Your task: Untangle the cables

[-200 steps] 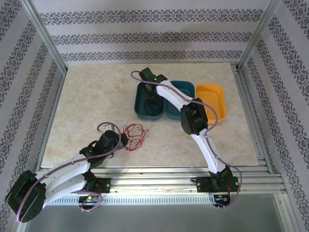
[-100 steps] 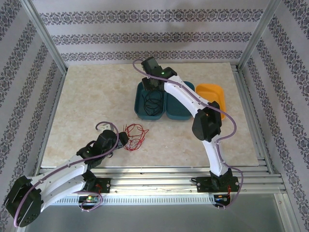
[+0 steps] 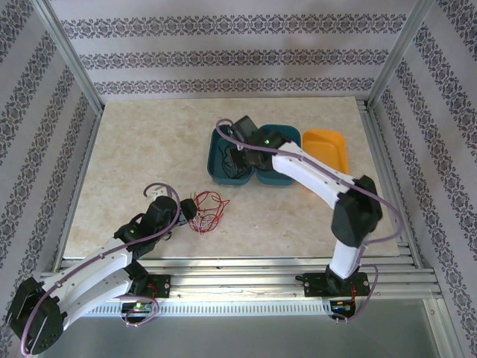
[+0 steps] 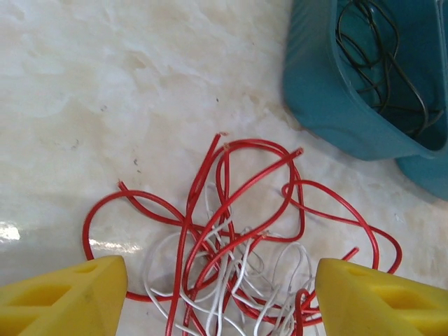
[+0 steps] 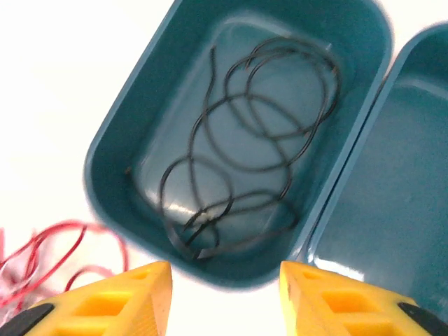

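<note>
Left jaws stand wide over the tangled red and white wires [image 4: 231, 238] on the marble table [image 4: 105, 84]; right jaws, apart and empty, hover above the coiled black wire [image 5: 245, 140] in the teal plastic tub [image 5: 115, 140].

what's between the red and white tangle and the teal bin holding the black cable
Nothing: bare tabletop separates the red and white tangle from the teal bin, clearest in the left wrist view.

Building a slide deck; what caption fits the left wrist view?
Open left end effector over tangled red and white cables; black cable in teal bin.
</note>
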Robot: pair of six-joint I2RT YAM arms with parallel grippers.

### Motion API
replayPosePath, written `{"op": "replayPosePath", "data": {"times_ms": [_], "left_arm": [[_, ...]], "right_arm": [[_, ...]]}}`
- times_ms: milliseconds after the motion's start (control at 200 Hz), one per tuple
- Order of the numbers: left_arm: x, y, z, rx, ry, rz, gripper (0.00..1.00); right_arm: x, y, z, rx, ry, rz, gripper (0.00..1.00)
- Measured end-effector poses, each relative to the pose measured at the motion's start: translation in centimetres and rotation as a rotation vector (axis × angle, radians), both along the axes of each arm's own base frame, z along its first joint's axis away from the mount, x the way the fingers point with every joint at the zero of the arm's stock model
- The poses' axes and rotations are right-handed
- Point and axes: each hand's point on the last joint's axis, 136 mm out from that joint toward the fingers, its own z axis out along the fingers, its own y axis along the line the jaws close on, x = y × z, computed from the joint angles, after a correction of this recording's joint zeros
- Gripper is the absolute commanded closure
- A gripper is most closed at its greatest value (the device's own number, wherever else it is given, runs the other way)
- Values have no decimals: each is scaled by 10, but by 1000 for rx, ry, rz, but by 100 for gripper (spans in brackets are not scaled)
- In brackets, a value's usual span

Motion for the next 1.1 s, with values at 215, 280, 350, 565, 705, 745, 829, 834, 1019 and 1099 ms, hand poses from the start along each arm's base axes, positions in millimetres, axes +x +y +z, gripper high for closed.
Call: {"op": "replayPosePath", "data": {"times_ms": [215, 280, 350, 565, 705, 745, 829, 834, 1019, 1099], "left_arm": [[5, 10, 2, 42, 20, 8, 1], [7, 11, 4, 45, 27, 13, 1], [9, 11, 5, 52, 34, 6, 1], [11, 9, 3, 72, 45, -9, 1], [11, 8, -4, 90, 65, -21, 1], [11, 7, -6, 94, 71, -27, 1], [14, 4, -10, 104, 90, -43, 1], [14, 3, -10, 105, 91, -45, 1], [26, -5, -10, 114, 84, -69, 1], [28, -6, -12, 120, 83, -75, 6]], "right_arm": [[-76, 11, -35, 124, 94, -8, 54], [-98, 19, -53, 138, 145, -6, 54], [-113, 26, -68, 160, 186, -15, 55], [-114, 34, -80, 258, 215, -99, 54], [-107, 43, -83, 303, 220, -125, 57], [-105, 45, -87, 313, 231, -136, 58], [-101, 47, -97, 327, 260, -160, 62], [-101, 47, -97, 328, 262, -163, 62], [-91, 43, -107, 344, 285, -219, 63], [-89, 46, -104, 364, 281, -227, 64]]}}
